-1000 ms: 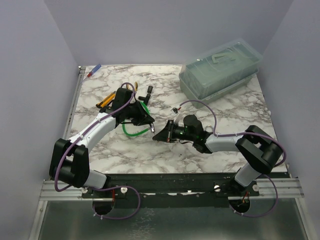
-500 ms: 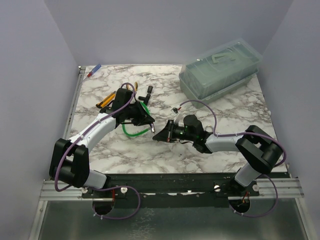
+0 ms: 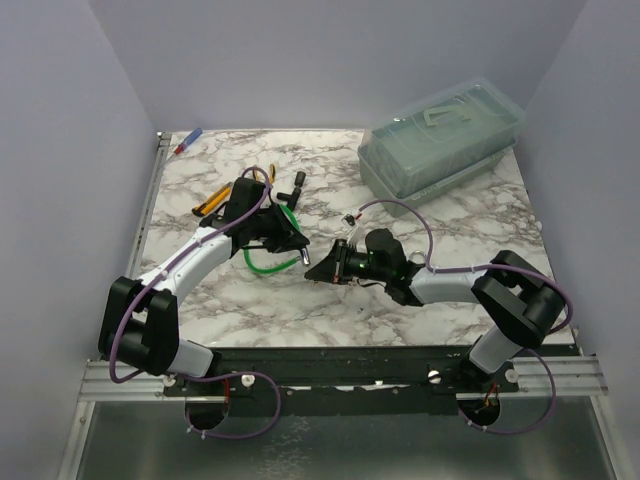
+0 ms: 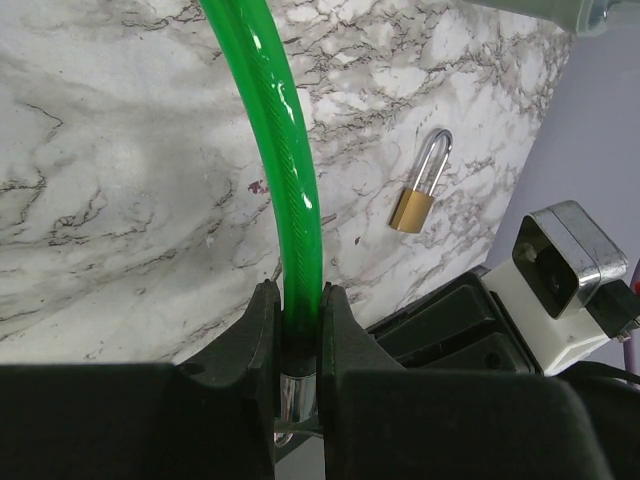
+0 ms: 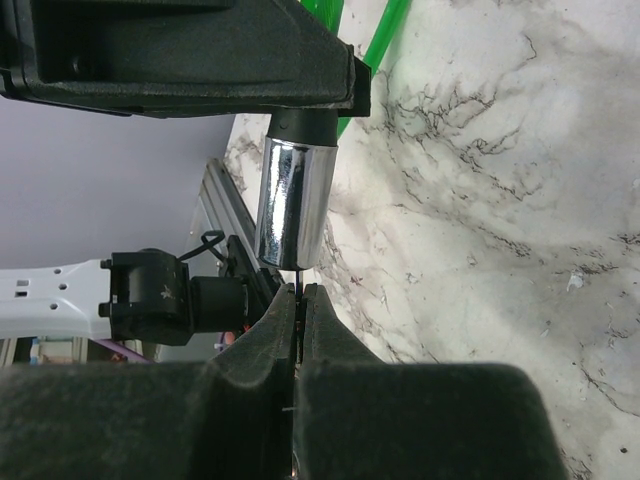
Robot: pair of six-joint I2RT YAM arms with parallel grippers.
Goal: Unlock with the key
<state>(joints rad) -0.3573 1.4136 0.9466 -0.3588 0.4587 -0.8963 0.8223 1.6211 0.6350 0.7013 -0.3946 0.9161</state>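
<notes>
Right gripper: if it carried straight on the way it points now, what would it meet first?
Most likely the chrome cylinder capping the green cable, which the left gripper holds just ahead of the right gripper. Depth is unclear.
</notes>
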